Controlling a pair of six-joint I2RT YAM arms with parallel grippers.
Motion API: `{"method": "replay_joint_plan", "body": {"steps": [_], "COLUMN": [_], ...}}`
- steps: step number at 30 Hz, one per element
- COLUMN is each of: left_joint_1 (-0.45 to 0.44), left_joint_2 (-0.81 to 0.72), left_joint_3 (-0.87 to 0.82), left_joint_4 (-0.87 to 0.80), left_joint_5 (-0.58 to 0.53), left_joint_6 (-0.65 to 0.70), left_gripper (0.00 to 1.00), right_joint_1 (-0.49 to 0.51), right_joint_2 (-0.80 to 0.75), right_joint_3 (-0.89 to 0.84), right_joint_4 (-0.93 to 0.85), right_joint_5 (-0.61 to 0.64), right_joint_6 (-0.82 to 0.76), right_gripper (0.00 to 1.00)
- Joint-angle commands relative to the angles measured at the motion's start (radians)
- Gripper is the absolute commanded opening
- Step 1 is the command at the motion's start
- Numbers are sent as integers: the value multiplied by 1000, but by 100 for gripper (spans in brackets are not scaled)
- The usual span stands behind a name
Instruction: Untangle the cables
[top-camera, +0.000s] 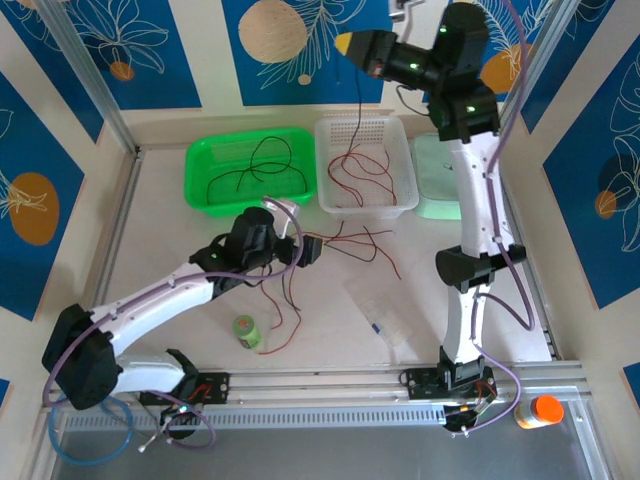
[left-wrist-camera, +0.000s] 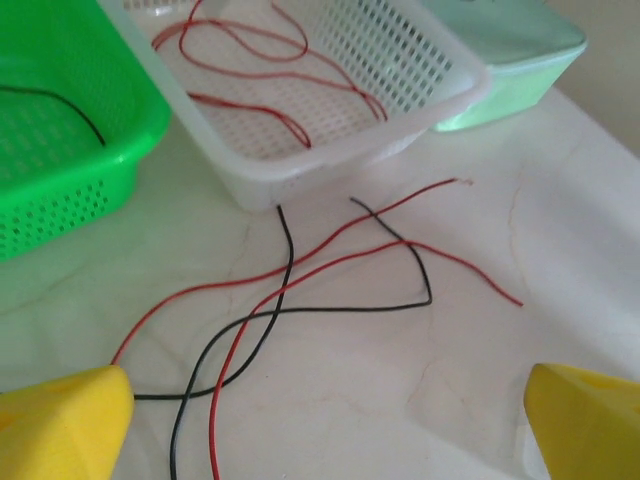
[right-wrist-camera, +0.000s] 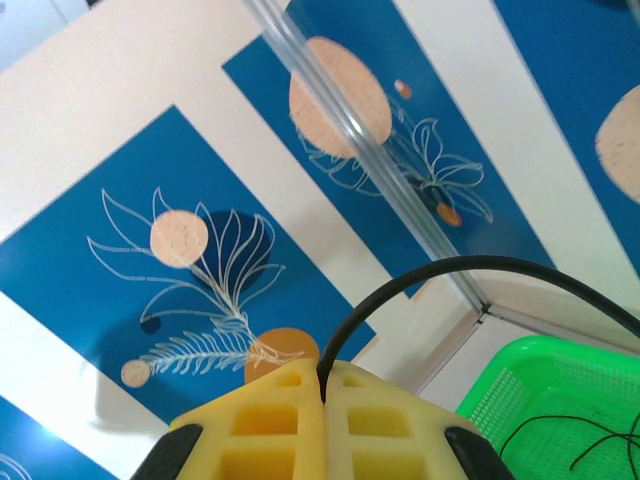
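A: Saw left fingers (left-wrist-camera: 60, 425) spread over crossed red and black cables (left-wrist-camera: 285, 290) on table (left-wrist-camera: 520, 330), 6 o'clock of white basket (left-wrist-camera: 330, 165). Right fingers (right-wrist-camera: 270, 420)?
B: Pinched shut on black cable (top-camera: 359, 100), up at 12. Probably needed drop at 10, into green basket (top-camera: 196, 180), not the white.

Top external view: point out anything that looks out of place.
The right hand, shut on a black cable, dangles it seemingly above the white basket, which holds red cables; other black cables lie in the green basket. Loose cables cross on the table.
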Motion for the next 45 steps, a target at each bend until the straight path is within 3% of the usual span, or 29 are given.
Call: {"method": "replay_joint_plan", "body": {"steps": [1, 17, 26, 31, 37, 45], "left_joint_1": [5, 5, 5, 5, 6, 5], "left_joint_2": [-64, -286, -366, -388, -378, -362], "left_joint_3": [54, 50, 54, 44, 52, 84], "left_joint_4": [-62, -195, -237, -258, -265, -280], "left_joint_5": [-21, -203, -250, -268, -285, -308], "left_joint_6": [32, 46, 70, 75, 83, 87], "left_gripper": [100, 100, 100, 100, 100, 100], "right_joint_1": [59, 206, 252, 249, 258, 267], "right_joint_2": [22, 96, 415, 574, 590, 638], "right_joint_3": [30, -43, -19, 10, -90, -101], "right_joint_4": [104, 209, 270, 236, 163, 1], "right_joint_5": [-8, 134, 231, 259, 304, 347], "right_joint_6": [-81, -205, -294, -287, -287, -263], "right_gripper": [0, 0, 0, 0, 0, 1]}}
